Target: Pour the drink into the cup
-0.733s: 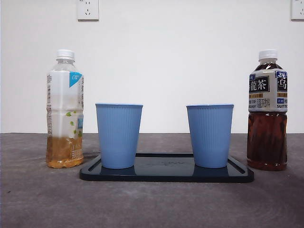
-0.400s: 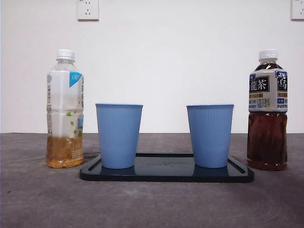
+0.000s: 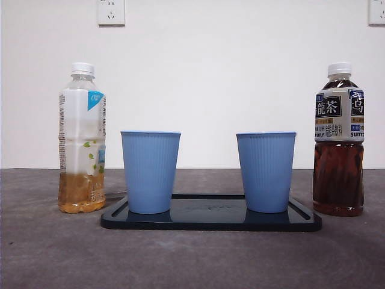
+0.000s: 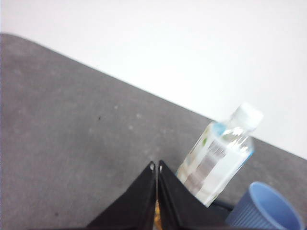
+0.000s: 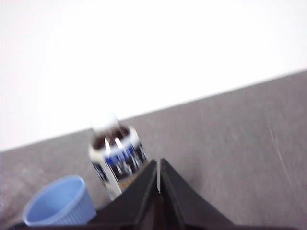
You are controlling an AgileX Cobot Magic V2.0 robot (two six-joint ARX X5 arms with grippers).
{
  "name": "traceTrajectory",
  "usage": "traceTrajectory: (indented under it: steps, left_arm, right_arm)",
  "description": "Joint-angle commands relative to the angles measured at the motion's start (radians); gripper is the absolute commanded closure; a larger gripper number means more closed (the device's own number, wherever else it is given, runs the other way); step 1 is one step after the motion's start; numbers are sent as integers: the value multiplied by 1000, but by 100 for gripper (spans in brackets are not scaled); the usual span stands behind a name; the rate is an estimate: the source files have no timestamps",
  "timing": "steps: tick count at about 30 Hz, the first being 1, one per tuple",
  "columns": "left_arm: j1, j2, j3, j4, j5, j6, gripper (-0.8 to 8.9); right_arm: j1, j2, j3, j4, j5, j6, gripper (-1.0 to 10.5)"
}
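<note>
Wall outlet [image 3: 111, 12] top left, second outlet [image 3: 377, 12] top right.

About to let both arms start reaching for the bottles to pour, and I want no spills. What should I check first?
1. Green tea bottle upright: ok.
2. Oolong tea bottle upright: ok.
3. Both bottles still capped, so not ready to pour: not ok.
4. Left blue cup and right blue cup upright on the black tray: ok.
5. Left end effector and right end effector open for grasping: not ok, both shut.
</note>
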Motion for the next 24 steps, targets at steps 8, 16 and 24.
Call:
traceTrajectory:
  steps: [8, 16, 24]
  left_arm:
    - [2, 197, 288, -223, 120, 161, 804]
    - [0, 394, 441, -428, 351, 320, 804]
    - [-24, 512, 518, -615, 520, 457, 804]
  right_arm:
    - [1, 136, 261, -218, -61, -72, 941]
    - [2, 323, 456, -518, -272, -239, 941]
    - [2, 457, 556, -762, -425, -357, 941]
